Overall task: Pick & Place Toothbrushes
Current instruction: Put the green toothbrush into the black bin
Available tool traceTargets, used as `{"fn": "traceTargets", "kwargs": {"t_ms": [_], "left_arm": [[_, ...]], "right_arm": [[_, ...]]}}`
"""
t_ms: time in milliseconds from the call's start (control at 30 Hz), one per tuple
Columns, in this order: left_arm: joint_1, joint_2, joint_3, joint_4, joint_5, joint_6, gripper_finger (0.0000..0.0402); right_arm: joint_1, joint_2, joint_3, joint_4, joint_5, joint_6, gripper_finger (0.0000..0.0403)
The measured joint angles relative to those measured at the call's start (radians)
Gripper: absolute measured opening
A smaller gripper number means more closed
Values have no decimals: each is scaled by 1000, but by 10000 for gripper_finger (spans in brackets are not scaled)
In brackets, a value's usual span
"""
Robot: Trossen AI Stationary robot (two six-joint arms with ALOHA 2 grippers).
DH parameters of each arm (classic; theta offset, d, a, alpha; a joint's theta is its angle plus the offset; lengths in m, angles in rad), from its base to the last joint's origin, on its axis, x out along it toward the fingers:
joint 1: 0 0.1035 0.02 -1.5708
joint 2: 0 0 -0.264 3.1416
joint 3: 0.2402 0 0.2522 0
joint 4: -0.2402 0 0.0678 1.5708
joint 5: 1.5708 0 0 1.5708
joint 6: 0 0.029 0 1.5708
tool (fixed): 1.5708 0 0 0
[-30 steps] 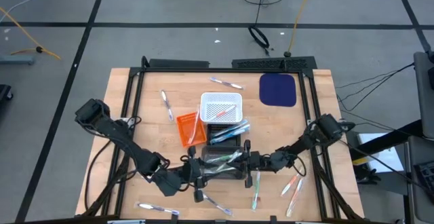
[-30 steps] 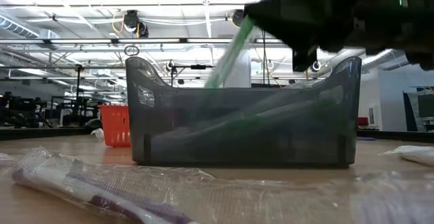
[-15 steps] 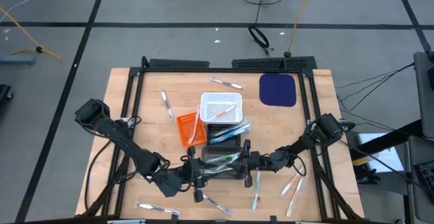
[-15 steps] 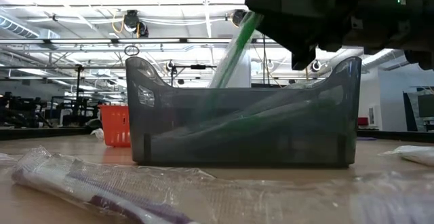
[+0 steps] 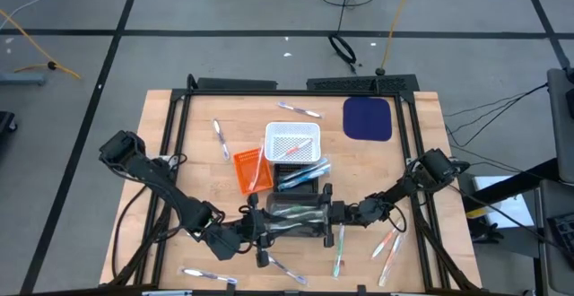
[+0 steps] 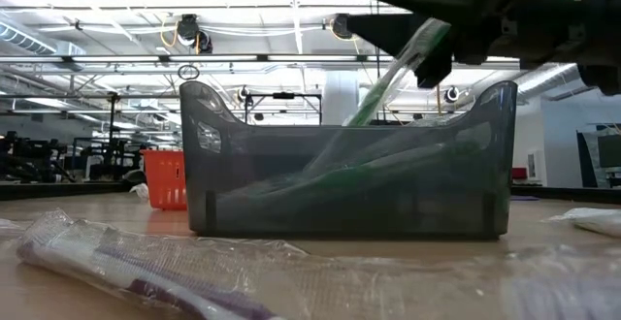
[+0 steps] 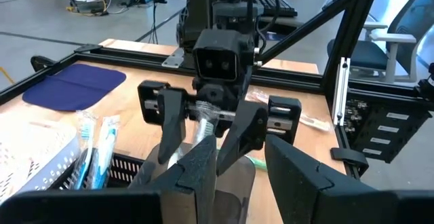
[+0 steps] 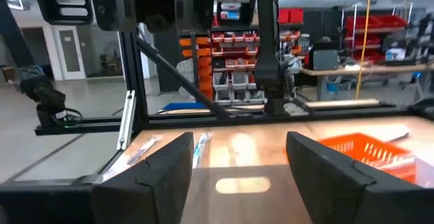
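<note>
A grey see-through bin [image 5: 296, 221] stands mid-table with several toothbrushes inside. A green toothbrush [image 6: 388, 82] leans in the bin, its lower end inside and its upper end [image 6: 427, 37] sticking out above the rim. My right gripper [image 5: 330, 213] is open at the bin's right end, with that upper end [image 7: 203, 130] standing between its fingers. My left gripper [image 5: 257, 228] hovers open above the bin's left end with nothing between its fingers [image 7: 196, 180]. More toothbrushes [image 5: 339, 251] lie loose on the table. My right gripper's fingers [image 7: 169, 125] come level from the table's right, one on each side of the green toothbrush's upper end [image 6: 427, 37]. I cannot tell whether either finger touches it. The toothbrush leans on the bin with its lower end inside.
Behind the bin stand an orange basket [image 5: 252, 170], a white basket [image 5: 292, 142] and a black basket [image 5: 300, 178] with blue toothbrushes. A blue mat [image 5: 368, 118] lies far right. A wrapped purple toothbrush [image 6: 146, 272] lies near the front edge.
My right gripper has opened. The green toothbrush has tipped: its upper end has swung toward the table's right and sunk lower, while its lower end has stayed inside the bin.
</note>
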Motion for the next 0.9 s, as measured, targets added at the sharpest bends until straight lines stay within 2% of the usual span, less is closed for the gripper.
{"fn": "traceTargets", "kwargs": {"t_ms": [167,567,767,900], "left_arm": [[0,0,0,-11,0,-3,129],[0,0,0,-13,0,-7,129],[2,1,0,-13,0,-7,129],[2,1,0,-13,0,-6,129]], "right_arm": [[0,-124,0,-124,26,-69,228],[45,-508,0,-795,45,-23,210],[143,-626,0,-1128,-64,74,210],[214,-628,-1,-1248,-138,152,209]]}}
